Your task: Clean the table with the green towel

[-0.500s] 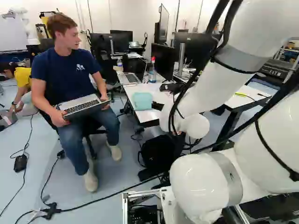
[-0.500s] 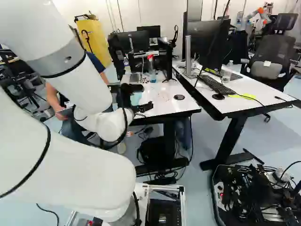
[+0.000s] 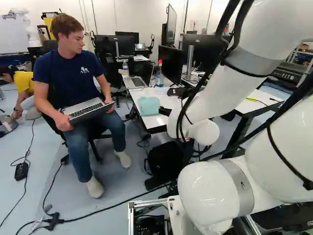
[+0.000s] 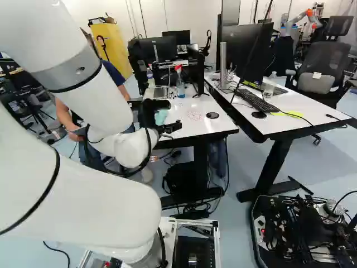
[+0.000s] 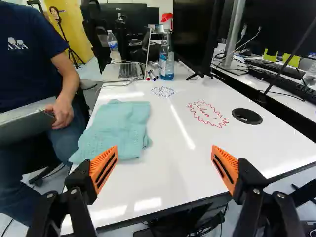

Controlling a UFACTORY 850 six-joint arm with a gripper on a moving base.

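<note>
Trouble seemed likeliest at the grasp: the green towel (image 5: 118, 123) lay low and limp on the surface (image 5: 173, 182), ahead of one finger rather than midway between both, so closing the end effector (image 5: 164, 150) straight ahead could have missed the cloth or caught only a fold. Nothing was grasped; its orange pads (image 5: 104, 168) stood wide apart, released. Contact from one side might have pushed the towel over the edge beside it, toward the seated person (image 5: 29, 54), because its near corner lay close to that edge. Too deep a reach could have jammed a fingertip against the hard surface. Later, a wipe carried beyond the towel might have toppled the bottle (image 5: 167, 68) or scattered the markers (image 5: 151, 75). Red ink (image 5: 207, 113) and blue ink (image 5: 163, 91) marked the surface beyond the towel, on its side away from the person. Folded and nearly square, the towel had no clear front; its long axis seemed to run away from the end effector, toward the open laptop (image 5: 123, 71).
</note>
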